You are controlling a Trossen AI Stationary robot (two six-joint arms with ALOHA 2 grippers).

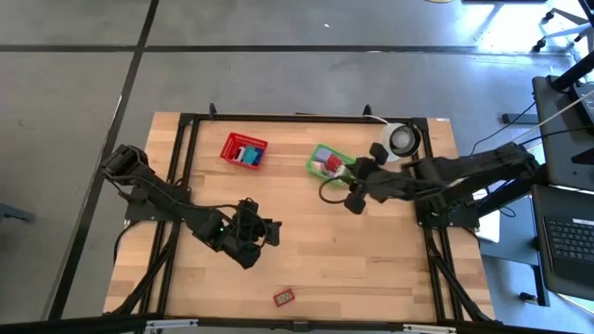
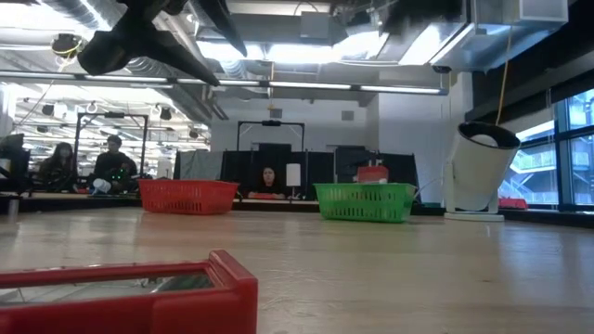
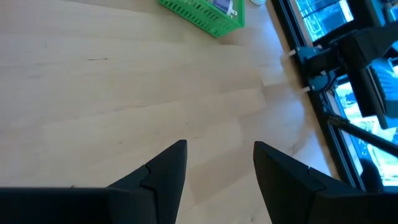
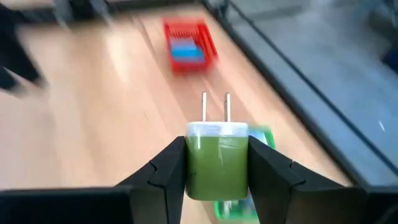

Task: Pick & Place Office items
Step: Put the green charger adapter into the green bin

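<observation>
Currently right hand [image 4: 217, 168] pinches green charger [image 4: 217, 163] by its flat sides, at 3 o'clock of green basket [image 1: 320, 156]; light, rigid, likely slick plastic, so avoid the prongs; left hand [image 3: 217, 171] spread, empty mid-worktop.

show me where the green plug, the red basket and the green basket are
green plug [image 4: 217, 167], right wrist view, on its green body between the right gripper's fingers
red basket [image 1: 244, 150], high view, on its middle
green basket [image 2: 364, 201], low view, on its front mesh wall
</observation>
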